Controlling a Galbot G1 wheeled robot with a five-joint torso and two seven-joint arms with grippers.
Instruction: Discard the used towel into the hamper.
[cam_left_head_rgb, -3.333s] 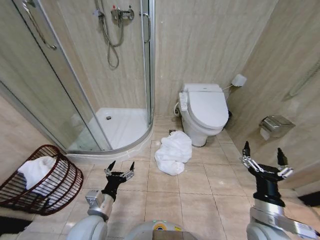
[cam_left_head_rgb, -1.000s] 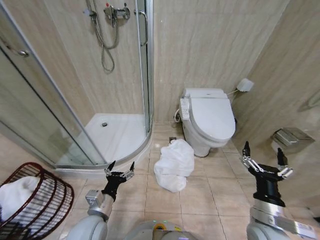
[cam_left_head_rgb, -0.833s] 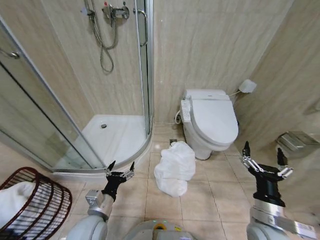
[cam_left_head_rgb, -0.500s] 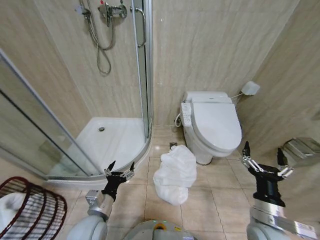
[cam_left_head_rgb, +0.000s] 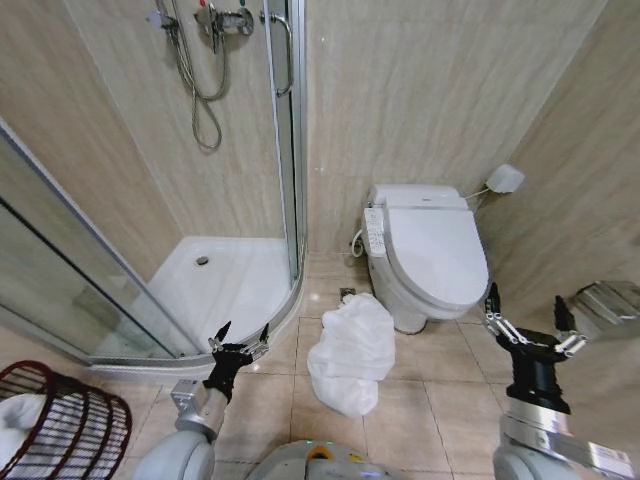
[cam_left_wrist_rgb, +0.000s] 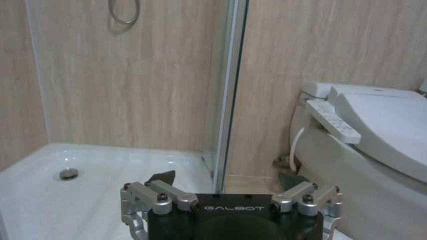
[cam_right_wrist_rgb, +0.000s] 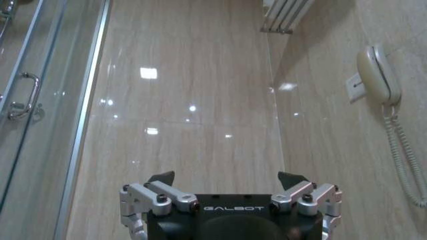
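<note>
A crumpled white towel (cam_left_head_rgb: 351, 352) lies on the tiled floor just in front of the toilet (cam_left_head_rgb: 428, 252). The reddish-brown wire hamper (cam_left_head_rgb: 62, 435) sits at the lower left corner of the head view, partly cut off, with white cloth (cam_left_head_rgb: 14, 425) inside it. My left gripper (cam_left_head_rgb: 241, 338) is held low at the front left, open and empty, well short of the towel. It points toward the shower tray in the left wrist view, its gripper (cam_left_wrist_rgb: 227, 178) open. My right gripper (cam_left_head_rgb: 523, 311) is raised at the front right, open and empty, facing a wall as gripper (cam_right_wrist_rgb: 227, 176).
A glass shower enclosure (cam_left_head_rgb: 150, 200) with a white tray (cam_left_head_rgb: 225, 275) fills the left. Beige tiled walls close in behind and on the right. A metal paper holder (cam_left_head_rgb: 610, 305) is on the right wall, and a wall phone (cam_right_wrist_rgb: 375, 75) hangs beside it.
The whole head view has shifted: the hamper slid down and left toward the corner, the toilet and towel drifted slightly right. Both arms keep the same pose.
</note>
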